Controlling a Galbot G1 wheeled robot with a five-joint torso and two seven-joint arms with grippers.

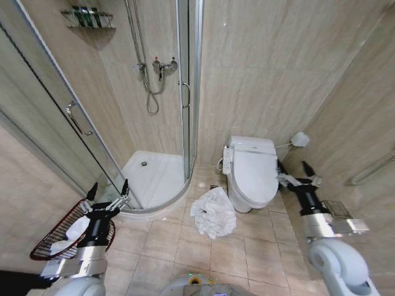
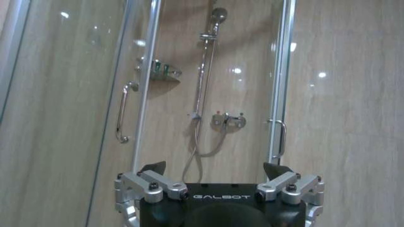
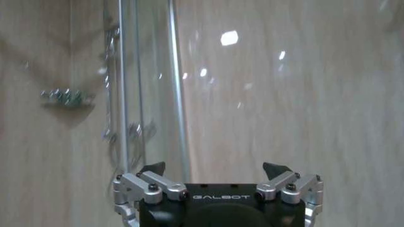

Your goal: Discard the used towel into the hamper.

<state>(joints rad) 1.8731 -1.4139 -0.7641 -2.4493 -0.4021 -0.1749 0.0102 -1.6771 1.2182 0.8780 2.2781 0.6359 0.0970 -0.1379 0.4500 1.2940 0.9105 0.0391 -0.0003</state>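
The used towel (image 1: 213, 213), white and crumpled, lies in a heap on the tiled floor just left of the toilet's front. The hamper (image 1: 46, 245), a dark red wire basket, stands at the lower left against the wall, with some white cloth inside it. My left gripper (image 1: 108, 189) is raised beside the hamper's rim, open and holding nothing, well left of the towel. My right gripper (image 1: 294, 168) hangs open to the right of the toilet. Both are pointed at the walls, as the open left gripper (image 2: 215, 168) and open right gripper (image 3: 215, 168) show in the wrist views.
A white toilet (image 1: 252, 169) with its lid down stands against the back wall. The glass shower cabin (image 1: 154, 176) with a raised white tray fills the left corner. A rail (image 1: 373, 171) is fixed to the right wall. Tiled floor (image 1: 185, 246) lies open in front of me.
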